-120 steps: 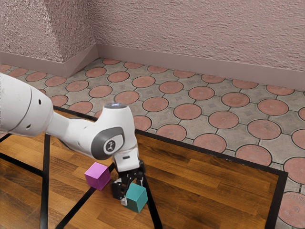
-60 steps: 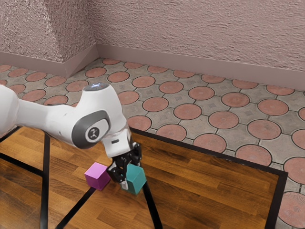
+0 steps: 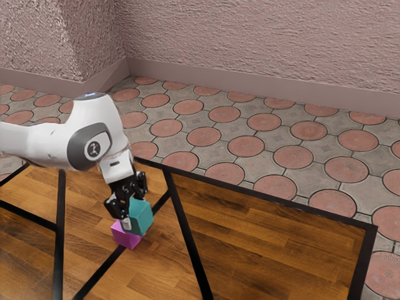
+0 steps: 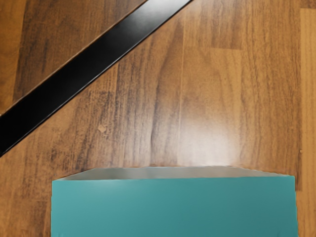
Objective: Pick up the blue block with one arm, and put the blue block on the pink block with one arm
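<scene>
Much of the pink block [image 3: 123, 239] sits hidden behind the blue block [image 3: 142, 217] clamped in the claw [image 3: 132, 211].

You see a smooth white arm [image 3: 37, 142] built of rounded, glossy shells. A round grey cap [image 3: 92, 149] sits on the side of its bulky joint, with a small white mark at its centre. Below the white wrist [image 3: 115, 169], your gripper [image 3: 131, 212] is black and angular.

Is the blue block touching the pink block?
Cannot tell. In the exterior view the blue block overlaps the pink block at its top, hiding any gap or contact.
</scene>
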Motion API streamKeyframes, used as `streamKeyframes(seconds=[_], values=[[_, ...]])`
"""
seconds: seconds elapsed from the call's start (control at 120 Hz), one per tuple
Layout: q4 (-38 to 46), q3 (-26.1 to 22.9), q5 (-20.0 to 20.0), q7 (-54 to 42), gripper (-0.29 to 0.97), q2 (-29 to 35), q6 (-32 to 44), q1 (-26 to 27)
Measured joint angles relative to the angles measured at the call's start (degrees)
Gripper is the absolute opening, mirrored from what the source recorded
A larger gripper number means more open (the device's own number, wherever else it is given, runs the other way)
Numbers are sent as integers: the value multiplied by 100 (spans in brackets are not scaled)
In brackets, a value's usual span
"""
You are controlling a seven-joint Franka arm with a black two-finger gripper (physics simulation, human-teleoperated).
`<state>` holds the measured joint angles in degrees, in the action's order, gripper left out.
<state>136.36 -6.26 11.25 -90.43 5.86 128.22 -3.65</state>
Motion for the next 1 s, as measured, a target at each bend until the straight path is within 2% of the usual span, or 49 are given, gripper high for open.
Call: streamKeyframes(seconds=[0.233,0.517,1.0], values=[[-114,10,-206,-446,28,-144,-91,-273],[-102,4,-255,-849,28,-184,-201,-506],[-331,43,-247,-1303,28,-427,-293,-476]])
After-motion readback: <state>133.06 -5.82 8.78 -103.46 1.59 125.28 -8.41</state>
